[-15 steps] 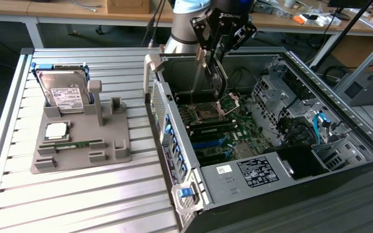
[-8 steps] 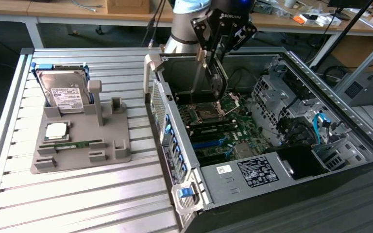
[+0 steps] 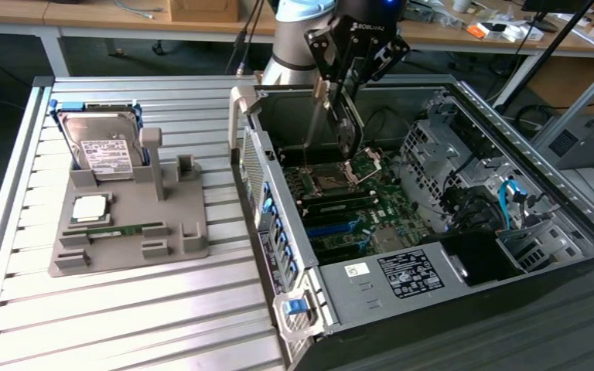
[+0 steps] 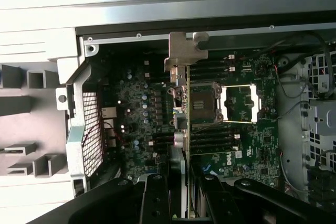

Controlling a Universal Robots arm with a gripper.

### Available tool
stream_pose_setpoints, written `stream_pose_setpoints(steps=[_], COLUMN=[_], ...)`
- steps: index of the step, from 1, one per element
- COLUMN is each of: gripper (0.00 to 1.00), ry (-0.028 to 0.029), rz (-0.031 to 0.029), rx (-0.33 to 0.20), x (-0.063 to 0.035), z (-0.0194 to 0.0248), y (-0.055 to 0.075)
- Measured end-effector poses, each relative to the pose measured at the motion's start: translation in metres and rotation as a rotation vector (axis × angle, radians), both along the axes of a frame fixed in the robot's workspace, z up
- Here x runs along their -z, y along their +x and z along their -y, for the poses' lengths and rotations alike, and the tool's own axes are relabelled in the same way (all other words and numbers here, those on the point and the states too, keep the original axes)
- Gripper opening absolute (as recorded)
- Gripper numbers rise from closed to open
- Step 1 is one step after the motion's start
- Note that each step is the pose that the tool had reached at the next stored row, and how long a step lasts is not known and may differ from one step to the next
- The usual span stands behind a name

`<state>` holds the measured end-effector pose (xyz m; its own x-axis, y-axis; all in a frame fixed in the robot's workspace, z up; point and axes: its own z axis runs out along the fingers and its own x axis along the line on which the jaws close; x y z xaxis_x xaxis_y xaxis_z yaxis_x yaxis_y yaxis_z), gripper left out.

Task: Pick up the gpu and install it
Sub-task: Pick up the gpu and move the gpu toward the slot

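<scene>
**Figure: card carried over the open chassis.** I am holding the gpu (image 3: 349, 135) on edge above the open computer case (image 3: 524, 147). The gripper (image 3: 340, 97) is coming down from overhead. Its fingers (image 4: 155, 198) are standing partly closed, pressing on the two flat faces of the card, so the grip is a clamp across its thin section. I am gripping it this way, I judge, because the faces give the pads the most to bear on, and because it presents only a narrow edge to the crowded interior.

In the wrist view the card is showing as a thin line running away from the fingers. Its silver bracket (image 4: 186, 51) is at the far end, towards the case's rear wall. The card is hanging over the motherboard (image 3: 364, 220), just beside the CPU socket (image 3: 330, 183). It is not seated in any slot, and I cannot tell whether its lower end is touching the board.

The hard drive (image 3: 106, 151) is standing in the grey fixture (image 3: 121, 255), and the RAM stick (image 3: 121, 229) is lying on it. The fixture is on the slatted table (image 3: 121, 332), well apart from the case on the exterior view's left. Neither is in the arm's way. I am reading the pickup as done and the installation as not yet made.
</scene>
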<state>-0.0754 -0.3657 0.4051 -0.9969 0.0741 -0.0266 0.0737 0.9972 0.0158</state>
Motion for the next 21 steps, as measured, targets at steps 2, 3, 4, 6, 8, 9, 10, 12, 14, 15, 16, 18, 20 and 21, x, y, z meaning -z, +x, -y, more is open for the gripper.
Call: stream_pose_setpoints(steps=[2, 3, 4, 6, 8, 9, 10, 12, 14, 15, 16, 18, 20, 21], gripper=[0.27, 0.27, 0.27, 0.27, 0.27, 0.27, 0.27, 0.27, 0.27, 0.27, 0.27, 0.27, 0.27, 0.27], ry=[-0.0002, -0.0004, -0.0005, -0.0008, -0.0011, -0.0013, -0.0015, -0.0019, -0.0022, -0.0024, -0.0025, -0.0029, -0.0033, -0.0035], rz=[0.0, 0.0, 0.0001, 0.0, 0.0, 0.0, 0.0, 0.0, 0.0, 0.0, 0.0, 0.0, 0.0, 0.0], rx=[0.0, 0.0, 0.0, 0.0, 0.0, 0.0, 0.0, 0.0, 0.0, 0.0, 0.0, 0.0, 0.0, 0.0], x=[0.0002, 0.0004, 0.0006, 0.0008, 0.0012, 0.0013, 0.0014, 0.0018, 0.0021, 0.0023, 0.0024, 0.0028, 0.0031, 0.0033], z=[0.0, 0.0, 0.0, 0.0, 0.0, 0.0, 0.0, 0.0, 0.0, 0.0, 0.0, 0.0, 0.0, 0.0], y=[0.0003, 0.0004, 0.0006, 0.0009, 0.0012, 0.0014, 0.0015, 0.002, 0.0023, 0.0025, 0.0026, 0.003, 0.0034, 0.0038])
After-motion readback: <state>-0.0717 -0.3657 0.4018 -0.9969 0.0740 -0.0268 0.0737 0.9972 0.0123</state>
